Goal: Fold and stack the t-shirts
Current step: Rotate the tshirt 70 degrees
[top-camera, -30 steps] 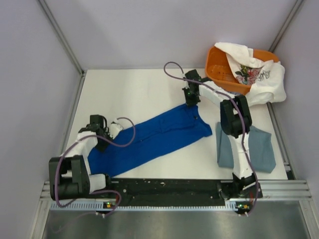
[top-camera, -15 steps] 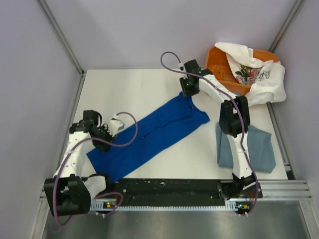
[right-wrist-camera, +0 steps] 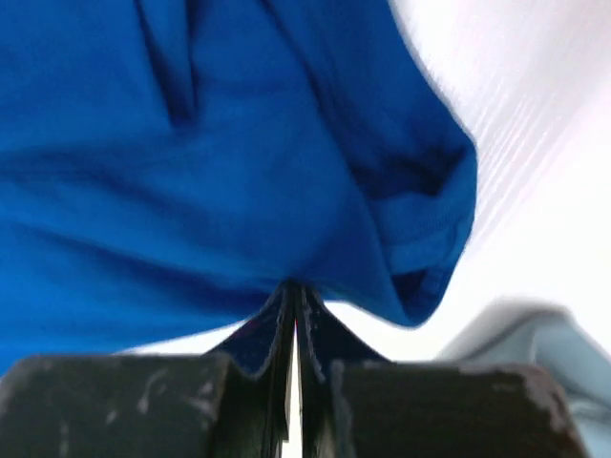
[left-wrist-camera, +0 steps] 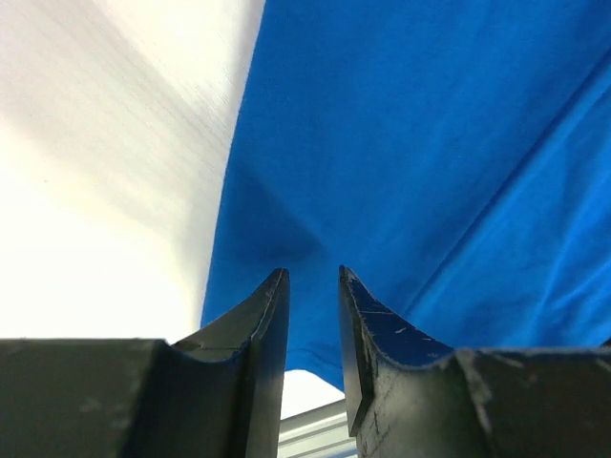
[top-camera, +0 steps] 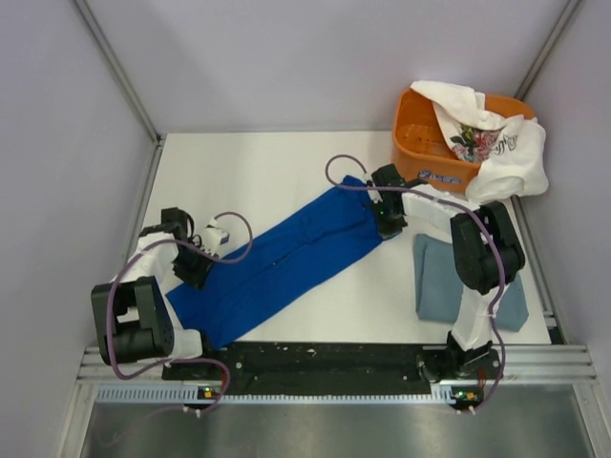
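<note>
White table [top-camera: 267,162] boxed in by pale walls, seen from above. Lettering first: the white t-shirt [top-camera: 506,157], draped over the orange basket [top-camera: 412,143] at the 1 o'clock corner, carries a floral print with script beside it, and the basket's near rim has a small label (both too small for me to read). The royal-blue t-shirt [top-camera: 286,258] lies as a long folded strip across the middle, running from 7 o'clock up towards 1 o'clock. The grey-blue t-shirt [top-camera: 434,286] sits folded at 4 o'clock, apart from the blue one.

My left hand [top-camera: 196,260] is at the strip's near end, on its 9 o'clock edge. Only its wrist camera shows the jaws: a narrow gap, nothing in it, blue cloth just beyond the tips. My right hand [top-camera: 387,221] is at the strip's far end. From above I cannot judge its grip. Its wrist camera shows the fingers pressed together with the blue hem gathered into their tips, and a corner of the grey-blue t-shirt at 4 o'clock of that view.
</note>
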### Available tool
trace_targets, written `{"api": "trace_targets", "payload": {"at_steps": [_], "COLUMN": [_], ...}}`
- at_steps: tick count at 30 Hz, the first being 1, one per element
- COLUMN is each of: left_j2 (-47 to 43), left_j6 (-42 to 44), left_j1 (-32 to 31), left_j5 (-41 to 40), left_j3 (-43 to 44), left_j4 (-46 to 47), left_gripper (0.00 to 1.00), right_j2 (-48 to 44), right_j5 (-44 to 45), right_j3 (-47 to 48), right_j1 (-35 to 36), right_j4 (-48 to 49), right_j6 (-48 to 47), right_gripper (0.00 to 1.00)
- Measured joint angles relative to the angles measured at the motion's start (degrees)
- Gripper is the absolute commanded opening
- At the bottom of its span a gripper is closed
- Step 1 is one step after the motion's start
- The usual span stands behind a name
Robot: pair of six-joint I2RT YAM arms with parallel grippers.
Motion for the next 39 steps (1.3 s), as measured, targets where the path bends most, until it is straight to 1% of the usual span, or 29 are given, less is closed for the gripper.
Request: {"api": "trace_targets", "payload": {"at_steps": [2,5,8,11,14,15,18,20,23,25,27,29,31,33,36,37,39], "left_j2": [0.31,0.28,-0.94,-2.78,-4.39,-4.63,-4.24,-3.28,-0.22,2.12,3.17,2.71,1.01,-2.78,-11.65,-14.23,-21.29], "left_j6": [0.04,0.63,2.29,3.28,3.93,3.98,3.87,3.65,2.89,2.29,1.66,1.20,0.98,0.92,1.64,2.01,3.67], "left_j1": [0.02,0.02,-1.29,-4.13,-10.27,-14.36,-25.90,-30.53,-37.57,-42.42,-45.53,-47.17,-47.39,-47.36,-46.88,-46.58,-44.70], "left_j5": [-0.76,-1.29,-1.88,-2.93,-4.20,-5.20,-5.25,-4.26,-2.75,-2.54,-1.95,0.24,1.99,3.21,4.11,4.13,3.63], "left_j3": [-1.25,-4.55,-6.91,-8.24,-9.46,-9.66,-9.49,-8.81,-6.84,-5.35,-4.46,-4.37,-4.35,-3.91,-1.25,-0.59,-0.09], "left_j4": [1.62,2.60,2.95,3.06,2.69,2.32,0.61,-0.50,-2.19,-3.32,-4.31,-5.14,-6.64,-9.20,-13.75,-14.64,-16.35], "left_gripper": [0.32,0.32,0.32,0.34,0.36,0.36,0.37,0.38,0.37,0.38,0.39,0.41,0.45,0.49,0.53,0.53,0.53], "right_j2": [2.03,5.49,11.23,19.54,30.14,33.48,41.35,43.63,45.44,45.55,45.55,45.55,45.40,44.26,40.72,38.58,32.44], "right_j5": [0.68,1.33,2.47,3.37,3.37,2.71,-0.11,-1.99,-4.74,-5.33,-5.92,-7.06,-8.39,-9.62,-11.67,-12.81,-15.65], "right_j3": [1.86,6.58,15.26,28.70,46.97,52.63,66.14,69.94,72.94,72.83,72.72,72.72,72.43,70.42,65.59,62.97,55.76], "right_j1": [0.04,0.09,0.13,0.11,-0.09,-0.22,-0.76,-1.25,-2.01,-2.40,-2.69,-2.97,-3.19,-3.19,-3.10,-2.91,-2.47], "right_j4": [0.70,-1.03,-4.81,-9.09,-13.16,-13.49,-13.90,-13.77,-13.09,-11.30,-9.68,-8.33,-7.04,-6.01,-5.31,-4.74,-2.84], "right_j6": [-0.37,-0.57,-0.87,-1.44,-2.19,-2.40,-2.40,-2.56,-3.56,-4.44,-5.46,-6.43,-6.95,-7.56,-8.22,-8.44,-9.14], "right_gripper": [0.00,0.00,0.00,0.00,0.00,0.00,0.00,0.00,0.00,0.00,0.00,0.09,0.18,0.32,0.43,0.48,0.55]}}
